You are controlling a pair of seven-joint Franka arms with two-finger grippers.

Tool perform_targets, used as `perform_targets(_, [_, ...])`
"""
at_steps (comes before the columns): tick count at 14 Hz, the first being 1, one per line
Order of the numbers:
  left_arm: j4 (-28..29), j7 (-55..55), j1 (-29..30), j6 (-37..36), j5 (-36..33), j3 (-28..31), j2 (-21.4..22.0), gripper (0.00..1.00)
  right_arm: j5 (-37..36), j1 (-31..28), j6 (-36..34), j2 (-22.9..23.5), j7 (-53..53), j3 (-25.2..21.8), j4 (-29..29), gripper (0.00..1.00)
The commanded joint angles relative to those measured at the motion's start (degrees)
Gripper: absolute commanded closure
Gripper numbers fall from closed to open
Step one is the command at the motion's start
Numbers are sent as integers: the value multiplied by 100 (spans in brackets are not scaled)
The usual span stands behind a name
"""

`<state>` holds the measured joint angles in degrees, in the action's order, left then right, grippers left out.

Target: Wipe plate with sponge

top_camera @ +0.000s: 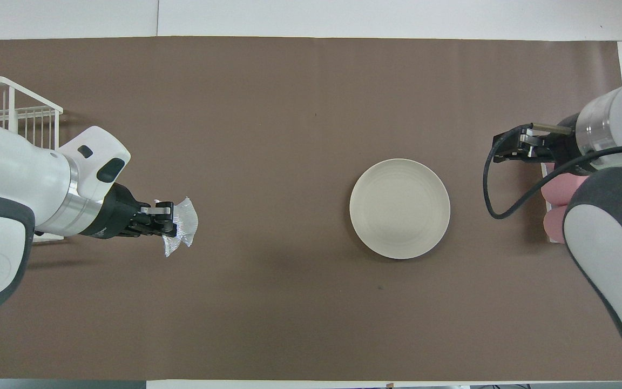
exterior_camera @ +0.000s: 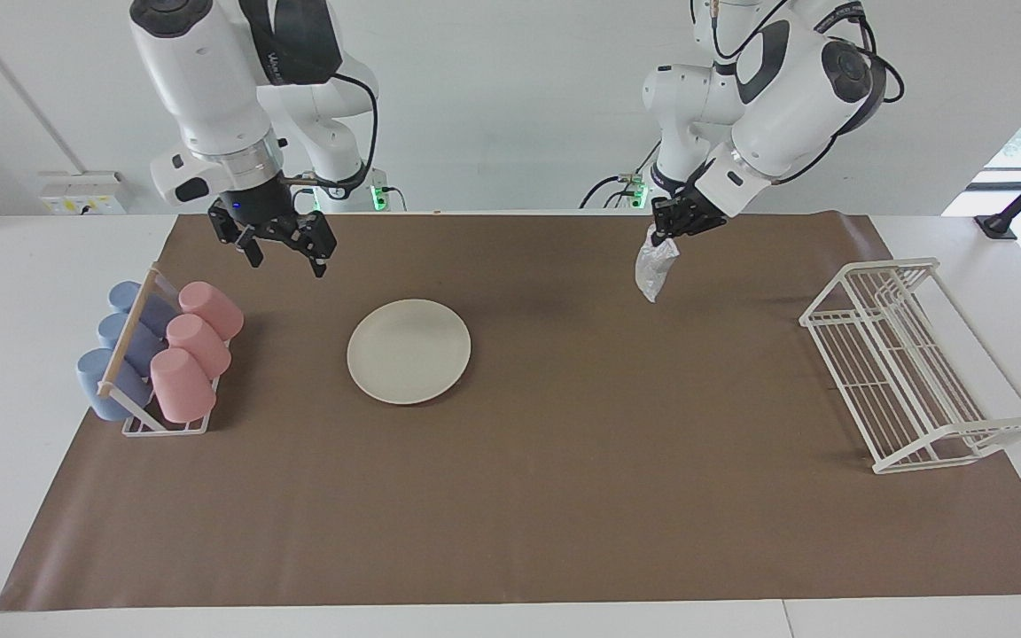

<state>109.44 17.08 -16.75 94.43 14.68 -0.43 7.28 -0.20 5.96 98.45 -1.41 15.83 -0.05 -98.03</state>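
The cream-white plate [exterior_camera: 409,351] [top_camera: 400,208] lies flat and bare on the brown mat. The silvery, wrinkly sponge [exterior_camera: 654,266] [top_camera: 182,227] hangs from my left gripper [exterior_camera: 663,234] [top_camera: 167,227], which is shut on its top and held in the air over the mat toward the left arm's end, well apart from the plate. My right gripper [exterior_camera: 284,252] [top_camera: 505,152] is open and holds nothing. It hovers over the mat between the plate and the cup rack.
A rack with pink and blue cups [exterior_camera: 156,354] stands at the right arm's end; the right arm hides most of it in the overhead view. A white wire rack [exterior_camera: 909,363] [top_camera: 14,113] stands at the left arm's end. The brown mat [exterior_camera: 564,496] covers the table.
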Motion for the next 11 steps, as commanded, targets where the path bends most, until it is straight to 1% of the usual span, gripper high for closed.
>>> perform_targets(1, [-607,199,-21,-617,-1060,-62,-306,100,-24,-296,-229,-140,-886,58,-102,0])
perform_targets(3, [-739,208,-30,-881,-1755,-98,-342,100,-24,-419,-413,-157,-1274,57,-58,0])
perform_targets(5, [-871,199,-82,-1118,-2476,-98,-394,100,-32,-385,-493,-97,-1328,49,73,0])
perform_targets(6, [-1028,199,-126,-1285,-2879,-98,-551,100,-67,-376,-537,-27,-1328,57,196,0])
perform_targets(8, [-1476,199,-275,-1680,-3504,-98,-911,100,-85,-376,-546,53,-1354,31,232,0])
perform_targets(9, [-1722,199,-293,-1908,-3864,-98,-1174,100,-76,-376,-563,62,-1450,-12,232,0])
perform_targets(10, [-1924,199,-433,-2093,-4286,-98,-1464,100,-76,-367,-616,79,-1547,-126,249,0])
perform_targets(11, [-2022,199,-486,-2156,-4707,-98,-1658,100,-76,-367,-634,123,-1600,-144,258,0])
